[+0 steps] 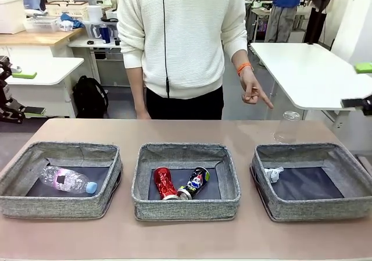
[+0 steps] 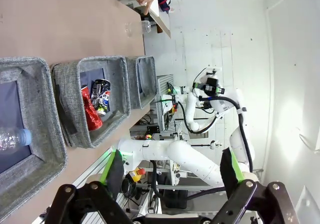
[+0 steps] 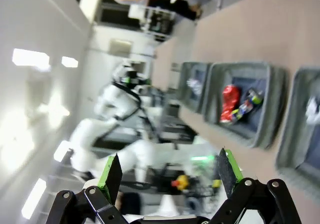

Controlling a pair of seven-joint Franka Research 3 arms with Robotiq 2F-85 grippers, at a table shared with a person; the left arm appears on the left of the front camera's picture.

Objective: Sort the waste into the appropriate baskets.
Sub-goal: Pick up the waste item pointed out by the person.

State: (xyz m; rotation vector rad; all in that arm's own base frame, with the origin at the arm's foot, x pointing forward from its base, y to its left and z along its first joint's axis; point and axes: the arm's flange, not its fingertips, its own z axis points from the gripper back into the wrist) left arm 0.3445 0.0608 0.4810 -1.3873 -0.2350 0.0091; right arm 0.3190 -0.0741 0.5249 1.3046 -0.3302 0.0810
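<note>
Three grey woven baskets stand in a row. The left basket (image 1: pixel 58 206) holds a clear blue-capped bottle (image 1: pixel 67 179). A crushed red can (image 1: pixel 164 183) and a dark can (image 1: pixel 195 182) lie in the middle basket (image 1: pixel 186 208). A white paper wad (image 1: pixel 272 174) is in the right basket (image 1: pixel 314 210). A clear upside-down cup stands on the table behind it, under the person's pointing hand (image 1: pixel 254 92). My left gripper (image 2: pixel 172 176) is open off the table's near edge, empty. The right gripper (image 3: pixel 170 171) is open too, off the table and holding nothing.
The person in a white sweater stands at the far edge of the table (image 1: pixel 186 130). In the left wrist view the other white arm (image 2: pixel 210 92) shows beyond the table's near edge. White tables and people stand farther back.
</note>
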